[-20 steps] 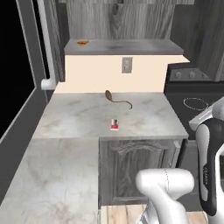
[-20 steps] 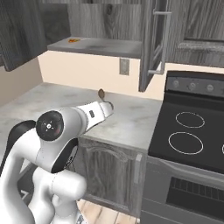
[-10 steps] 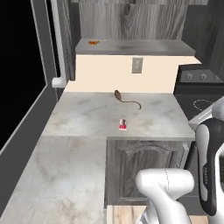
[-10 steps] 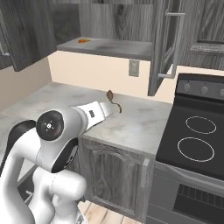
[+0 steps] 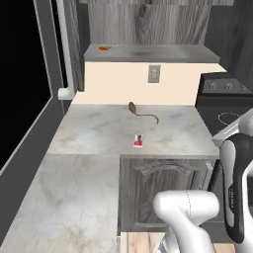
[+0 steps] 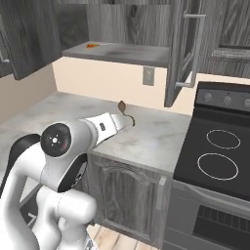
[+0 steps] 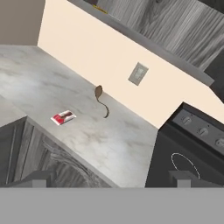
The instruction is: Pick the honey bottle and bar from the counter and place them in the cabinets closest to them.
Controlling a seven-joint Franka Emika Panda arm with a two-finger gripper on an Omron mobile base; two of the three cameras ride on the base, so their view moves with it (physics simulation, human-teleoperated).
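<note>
I see the marbled surface (image 5: pixel 99 133) under the open upper cabinets (image 5: pixel 148 52), the black stovetop (image 6: pixel 219 151) beside it, my jaws standing wide and empty, and the bar (image 5: pixel 138 141) lying flat near the surface's front edge

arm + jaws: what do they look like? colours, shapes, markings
The arm is glossy white, built of thick rounded links. A dark round cap with a small white centre mark sits on the joint nearest the right base camera, and dark bands separate the links. In the left base view a dark link carries small pale lettering, too small to read. No loose cables visible. The gripper ends in two small dark grey blocky fingertips.
</note>
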